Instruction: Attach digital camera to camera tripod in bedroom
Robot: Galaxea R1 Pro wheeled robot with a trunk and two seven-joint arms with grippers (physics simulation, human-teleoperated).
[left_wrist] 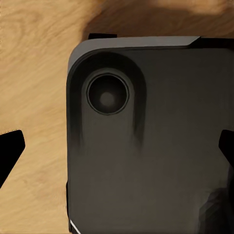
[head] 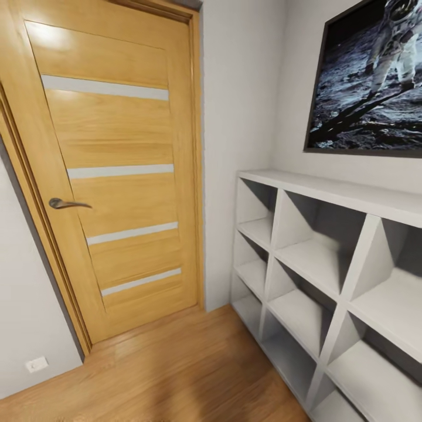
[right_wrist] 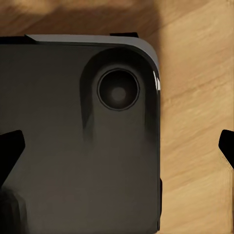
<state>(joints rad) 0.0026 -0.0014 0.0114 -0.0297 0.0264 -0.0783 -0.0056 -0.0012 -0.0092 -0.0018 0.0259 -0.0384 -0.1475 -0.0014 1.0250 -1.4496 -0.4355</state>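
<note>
The digital camera and the camera tripod are out of view. My left gripper [left_wrist: 118,148] hangs open above my own dark grey base [left_wrist: 146,161], its black fingertips [left_wrist: 9,153] far apart with nothing between them. My right gripper [right_wrist: 119,148] is open in the same way over the other side of the base [right_wrist: 73,146], both black fingertips [right_wrist: 9,151] showing at the frame's edges. Light wood floor [left_wrist: 34,73] lies beneath both.
Ahead on the left stands a shut wooden door [head: 117,170] with a metal handle [head: 67,204]. A white cubby shelf [head: 328,269] runs along the right wall under a framed astronaut picture [head: 375,82]. Wood floor [head: 176,369] lies between them.
</note>
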